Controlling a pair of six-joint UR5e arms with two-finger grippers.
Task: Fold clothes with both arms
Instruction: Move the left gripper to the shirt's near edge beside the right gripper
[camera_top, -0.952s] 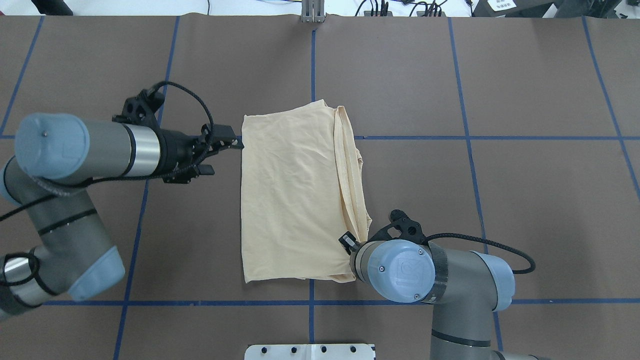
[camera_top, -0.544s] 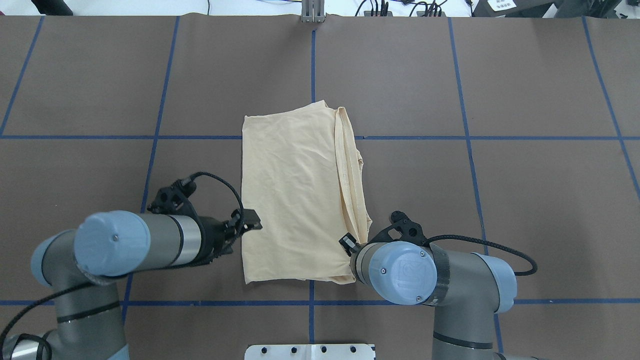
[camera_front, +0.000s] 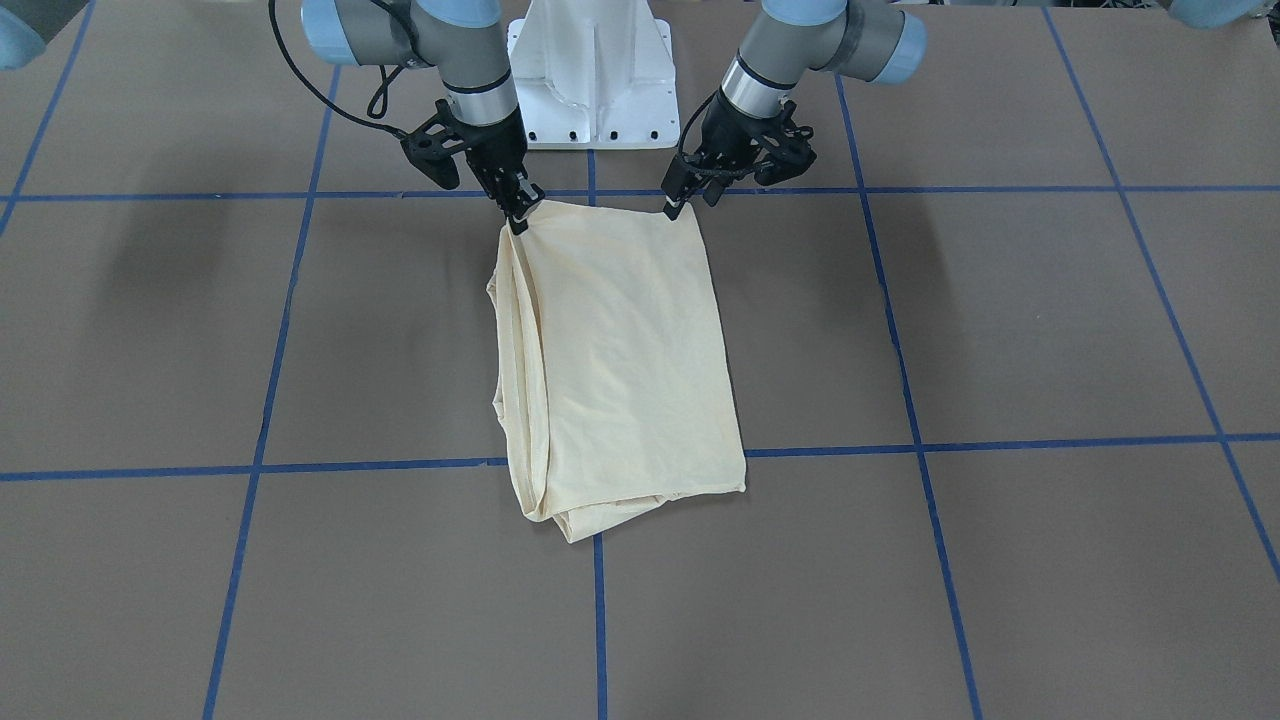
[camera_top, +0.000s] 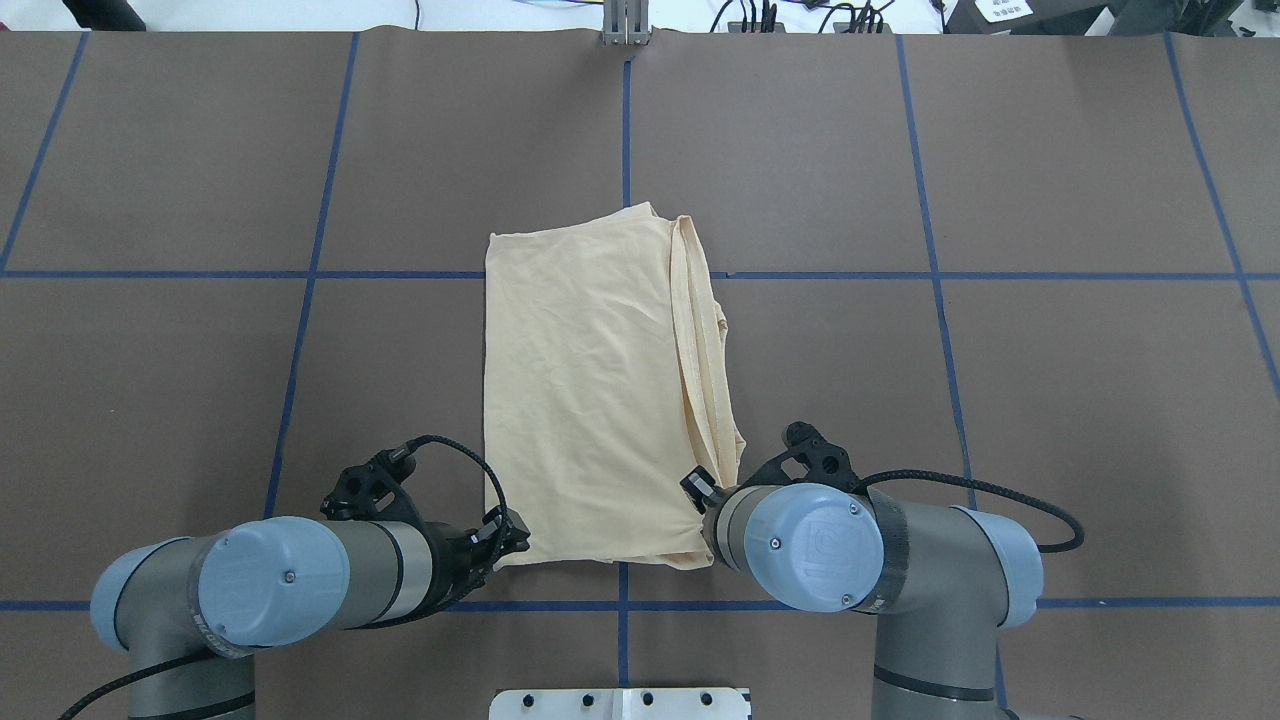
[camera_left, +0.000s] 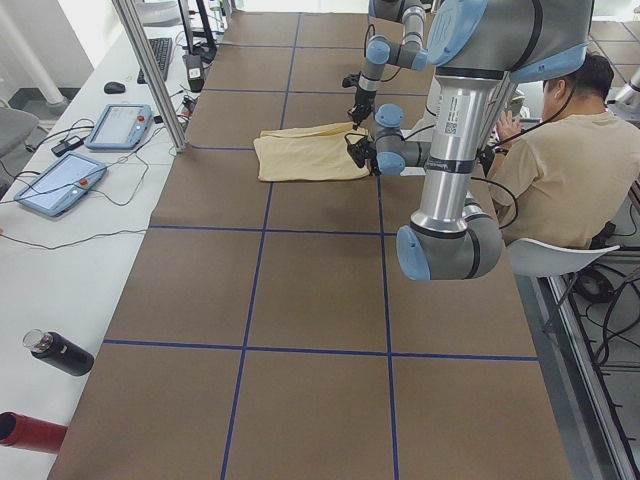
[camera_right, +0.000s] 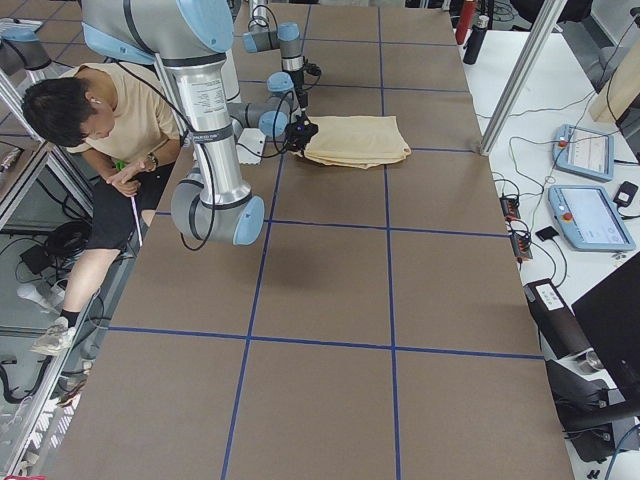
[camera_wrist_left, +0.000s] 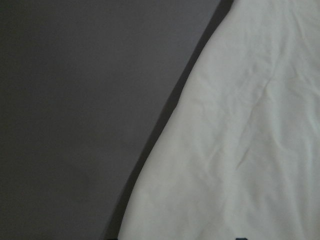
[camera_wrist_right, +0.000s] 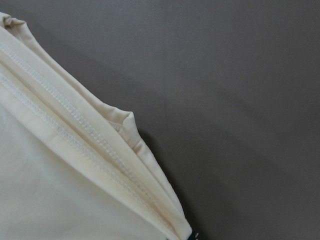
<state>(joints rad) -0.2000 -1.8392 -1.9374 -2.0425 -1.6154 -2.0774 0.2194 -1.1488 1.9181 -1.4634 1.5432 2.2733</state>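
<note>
Overhead exterior, bottom centre: my left gripper (camera_top: 506, 532) sits at the lower-left corner of the shirt (camera_top: 590, 400); I cannot tell whether it grips. The right gripper (camera_front: 521, 214) looks pinched onto the lower-right corner. The shirt lies at frame centre, folded into 1 narrow rectangle. I judge a crosswise fold remains.

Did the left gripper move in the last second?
Yes. The left gripper came from the far blue tape line toward the robot, to the near left corner of the T-shirt.
</note>
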